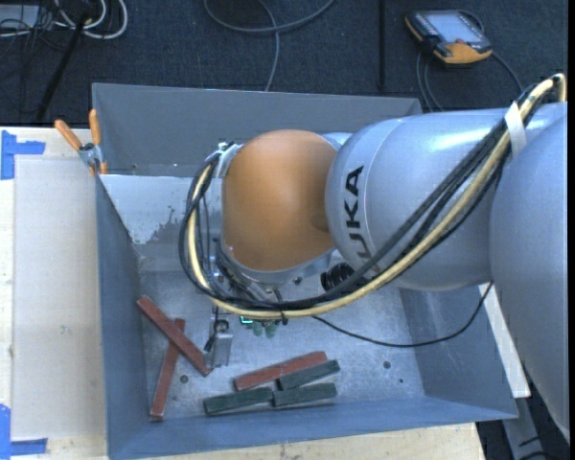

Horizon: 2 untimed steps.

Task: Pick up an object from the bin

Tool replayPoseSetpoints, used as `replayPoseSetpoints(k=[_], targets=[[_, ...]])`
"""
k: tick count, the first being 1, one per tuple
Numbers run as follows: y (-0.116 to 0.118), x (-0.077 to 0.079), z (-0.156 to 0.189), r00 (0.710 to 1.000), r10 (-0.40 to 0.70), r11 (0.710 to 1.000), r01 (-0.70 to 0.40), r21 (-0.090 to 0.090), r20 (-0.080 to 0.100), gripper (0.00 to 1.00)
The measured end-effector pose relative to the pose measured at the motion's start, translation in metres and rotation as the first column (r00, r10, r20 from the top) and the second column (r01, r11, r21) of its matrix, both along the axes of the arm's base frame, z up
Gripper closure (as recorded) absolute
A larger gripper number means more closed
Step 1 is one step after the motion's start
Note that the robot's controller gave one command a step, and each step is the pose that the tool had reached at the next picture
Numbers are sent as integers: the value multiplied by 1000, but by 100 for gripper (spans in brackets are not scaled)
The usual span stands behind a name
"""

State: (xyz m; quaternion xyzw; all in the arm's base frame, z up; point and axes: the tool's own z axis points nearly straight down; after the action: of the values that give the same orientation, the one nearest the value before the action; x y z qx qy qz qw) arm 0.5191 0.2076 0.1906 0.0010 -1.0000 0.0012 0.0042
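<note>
Gripper (pixel 218 345) hangs low, crossed brown sticks (pixel 172 348) just beside its jaws; their opening is unreadable, nothing lifted yet.

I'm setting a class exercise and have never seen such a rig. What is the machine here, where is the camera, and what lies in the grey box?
The large silver shape is a robot arm reaching in from the picture's right; the orange dome and looping cables are parts of it. The one camera looks down from above, slightly sideways. Under the dome hangs the end effector, the grasping part, low in the grey metal bin beside two crossed reddish-brown sticks at the left. Near the front wall lie a reddish-brown bar and dark green bars, side by side. Whether the end effector grips anything cannot be told.
</note>
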Motion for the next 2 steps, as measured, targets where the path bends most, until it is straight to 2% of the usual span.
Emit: replayPoseSetpoints(k=[1,2], targets=[[-1,2,4,1000,-4,1000,3,2,7,0],[-2,13,-43,998,-57,998,57,4,14,0]])
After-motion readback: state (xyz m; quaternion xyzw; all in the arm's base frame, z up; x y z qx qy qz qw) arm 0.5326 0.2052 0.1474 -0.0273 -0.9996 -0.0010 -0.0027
